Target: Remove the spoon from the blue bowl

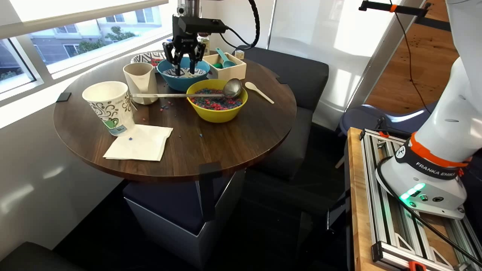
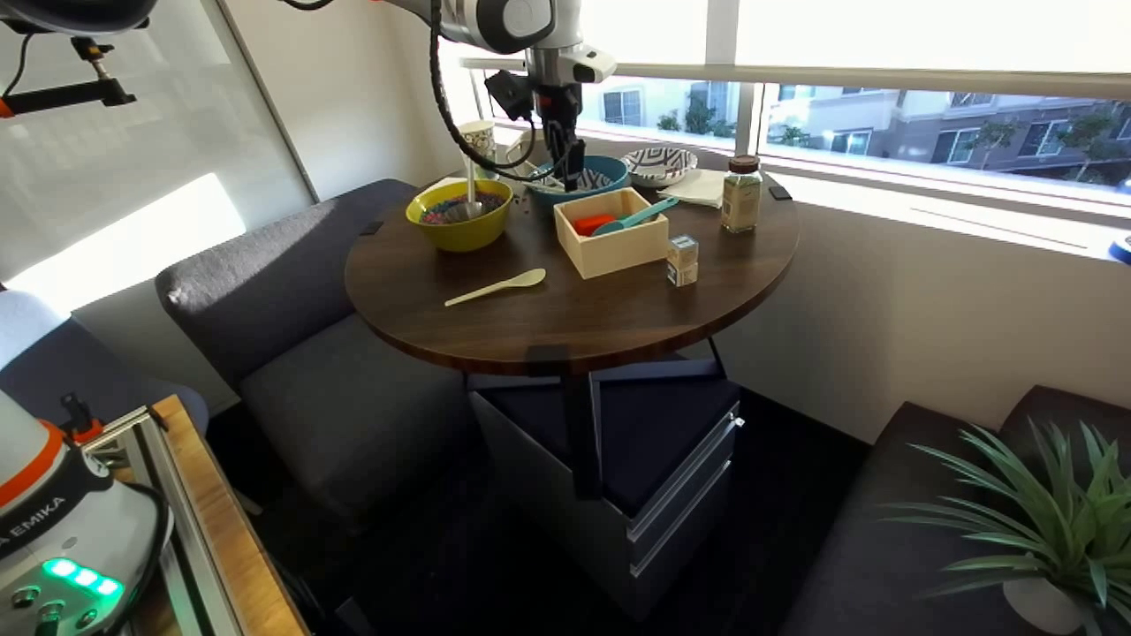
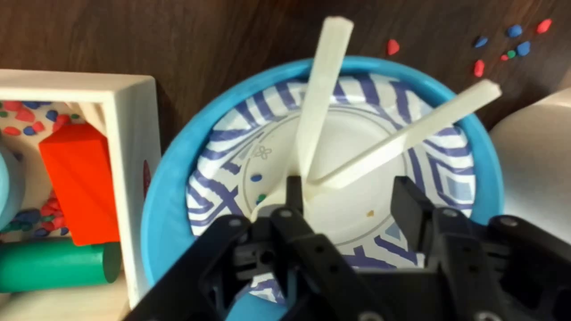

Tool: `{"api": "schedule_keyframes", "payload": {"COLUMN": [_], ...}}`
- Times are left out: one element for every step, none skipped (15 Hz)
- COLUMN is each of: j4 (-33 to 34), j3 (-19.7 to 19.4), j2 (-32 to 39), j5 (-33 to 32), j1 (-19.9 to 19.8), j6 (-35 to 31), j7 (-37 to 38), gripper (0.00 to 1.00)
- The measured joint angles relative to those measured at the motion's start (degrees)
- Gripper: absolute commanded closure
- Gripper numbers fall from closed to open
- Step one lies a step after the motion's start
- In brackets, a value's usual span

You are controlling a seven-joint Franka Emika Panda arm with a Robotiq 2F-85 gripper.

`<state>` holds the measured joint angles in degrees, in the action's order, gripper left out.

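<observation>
Claw [image 3: 349, 191] gaping, gripping nothing | I'm likely preparing the grasp | spoon handles [image 3: 320, 89] overhanging blue bowl [image 3: 168, 200], upper middle, wrist view | next needing: straddling one, pinching, lifting

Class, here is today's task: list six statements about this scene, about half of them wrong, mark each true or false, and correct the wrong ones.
1. Two pale handles stick out past the rim of the blue bowl. True.
2. Those handles run parallel. False: they spread apart in a V.
3. A red block lies in the blue bowl. False: the red block lies in the pale box.
4. The claw is open. True.
5. The pale box holds a ladle. False: the ladle has its handle across the rim of the yellow bowl.
6. A brown-lidded jar stands on the table. True.
</observation>
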<state>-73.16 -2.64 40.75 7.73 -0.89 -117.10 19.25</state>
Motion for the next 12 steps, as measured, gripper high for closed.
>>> {"api": "schedule_keyframes", "payload": {"j4": [0.44, 0.87, 1.22, 1.46, 1.79, 2.23, 2.64, 2.93, 3.22, 3.6, 3.95, 4.2], "j3": [-0.09, -0.25, -0.43, -0.54, -0.64, -0.74, -0.82, -0.91, -1.0, -1.09, -1.2, -1.27], "j2": [0.15, 0.3, 0.42, 0.47, 0.55, 0.67, 0.8, 0.85, 0.87, 0.89, 0.92, 0.95], "j5": [-0.06, -0.11, -0.15, -0.24, -0.29, -0.31, -0.34, -0.34, -0.4, -0.52, -0.65, -0.82], "j1": [0.03, 0.1, 0.19, 0.24, 0.26, 0.27, 0.27, 0.27, 0.27, 0.27, 0.28, 0.29], "j6": [1.01, 2.13, 3.02, 3.73, 4.33, 4.83, 5.1, 5.29, 5.63, 6.32, 7.0, 7.51], "j7": [0.62, 1.14, 1.66, 2.13, 2.47, 2.84, 3.17, 3.37, 3.67, 4.06, 4.32, 4.44], "gripper": [0.35, 0.37, 0.38, 0.4, 0.41, 0.42, 0.44, 0.42, 0.41, 0.41, 0.41, 0.42]}}
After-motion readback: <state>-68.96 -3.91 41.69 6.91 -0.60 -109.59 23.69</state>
